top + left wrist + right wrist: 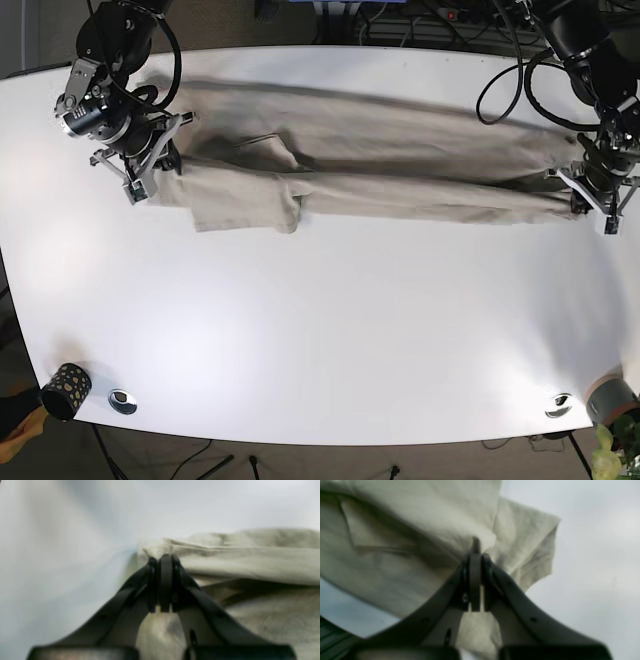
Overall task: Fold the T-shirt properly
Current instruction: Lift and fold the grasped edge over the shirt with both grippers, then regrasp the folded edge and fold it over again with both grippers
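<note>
A beige T-shirt (380, 165) lies stretched into a long band across the far half of the white table (320, 330), folded lengthwise so that it runs from one arm to the other. In the base view the right gripper (150, 160) sits at the band's left end, where a sleeve (245, 205) spreads out toward the near side, and the left gripper (592, 190) sits at the band's right end, close to the table's edge. The left wrist view shows the left gripper (162, 560) with its fingers (165, 580) pressed together on a bunched corner of the T-shirt (250, 557), the cloth trailing off to the right in long creases over the table (62, 555). The right wrist view shows the right gripper (476, 555) with its fingers (475, 580) likewise clamped on a fold of the T-shirt (407, 530), the sleeve (530, 542) hanging out beyond them against the table (595, 555). Both wrist views are blurred, so finer detail of the grip cannot be told. On the near edge of the table stand a dark speckled cup (66, 390) at the left corner and a grey cup (612, 400) at the right corner, well apart from the T-shirt.
</note>
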